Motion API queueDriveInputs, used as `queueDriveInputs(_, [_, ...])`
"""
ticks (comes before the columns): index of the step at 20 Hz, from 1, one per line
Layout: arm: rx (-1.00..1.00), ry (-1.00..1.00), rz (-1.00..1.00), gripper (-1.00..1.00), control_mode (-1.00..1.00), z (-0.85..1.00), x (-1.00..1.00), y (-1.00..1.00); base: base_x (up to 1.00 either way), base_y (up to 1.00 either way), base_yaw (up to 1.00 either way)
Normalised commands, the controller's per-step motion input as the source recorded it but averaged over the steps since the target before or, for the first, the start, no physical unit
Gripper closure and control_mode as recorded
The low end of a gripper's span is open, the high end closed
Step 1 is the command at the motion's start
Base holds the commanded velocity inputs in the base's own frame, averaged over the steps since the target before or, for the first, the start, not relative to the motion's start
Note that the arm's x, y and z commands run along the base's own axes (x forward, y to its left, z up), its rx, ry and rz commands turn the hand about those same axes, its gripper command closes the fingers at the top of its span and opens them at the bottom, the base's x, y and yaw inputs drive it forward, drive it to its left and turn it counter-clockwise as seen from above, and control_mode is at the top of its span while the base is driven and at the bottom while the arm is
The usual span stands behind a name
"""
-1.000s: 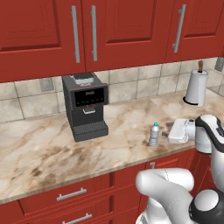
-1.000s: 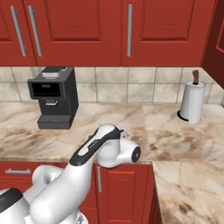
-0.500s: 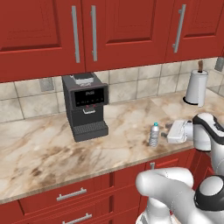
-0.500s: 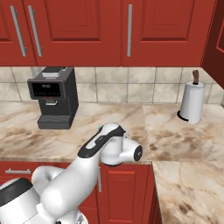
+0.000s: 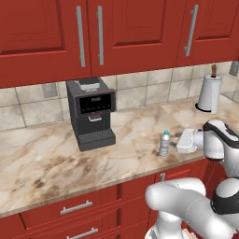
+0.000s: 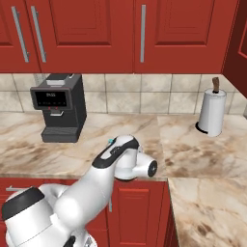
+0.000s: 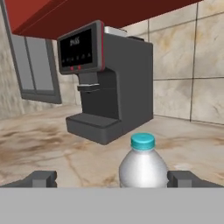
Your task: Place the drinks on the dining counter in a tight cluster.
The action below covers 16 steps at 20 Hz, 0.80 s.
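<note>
A small clear water bottle (image 5: 164, 143) with a blue cap stands upright near the front edge of the marbled wall counter (image 5: 56, 163). My gripper (image 5: 177, 141) is level with it, just to its right, pointing at it. In the hand view the bottle (image 7: 143, 166) rises close up between the two dark fingertips (image 7: 42, 178), and my gripper (image 7: 113, 179) is open, touching nothing. In the right base view my arm hides all of the bottle but its blue cap (image 6: 111, 141). The dining counter is out of view.
A black coffee machine (image 5: 91, 113) stands at the back of the counter, left of the bottle. A paper towel roll (image 5: 209, 93) on a holder stands at the far right by the tiled wall. Red cabinets (image 5: 98, 32) hang above.
The arm has shifted a little and the hand has edged slightly closer to the water bottle. The bottle stands where it did and the jaws stay wide.
</note>
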Motion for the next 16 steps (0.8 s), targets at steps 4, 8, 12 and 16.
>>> queueDriveInputs(4, [0.00,0.00,0.00,-1.00,-1.00,-0.11,0.20,0.00,0.00,0.00,0.00])
queueDriveInputs(8, [0.00,0.01,0.00,-1.00,-1.00,-0.12,0.17,-0.07,0.00,0.00,0.00])
queueDriveInputs(12, [0.00,0.00,0.00,-1.00,-1.00,-0.16,0.14,-0.05,0.00,0.00,0.00])
queueDriveInputs(16, [0.00,0.00,0.00,-1.00,-1.00,-0.12,0.15,-0.05,0.00,0.00,0.00])
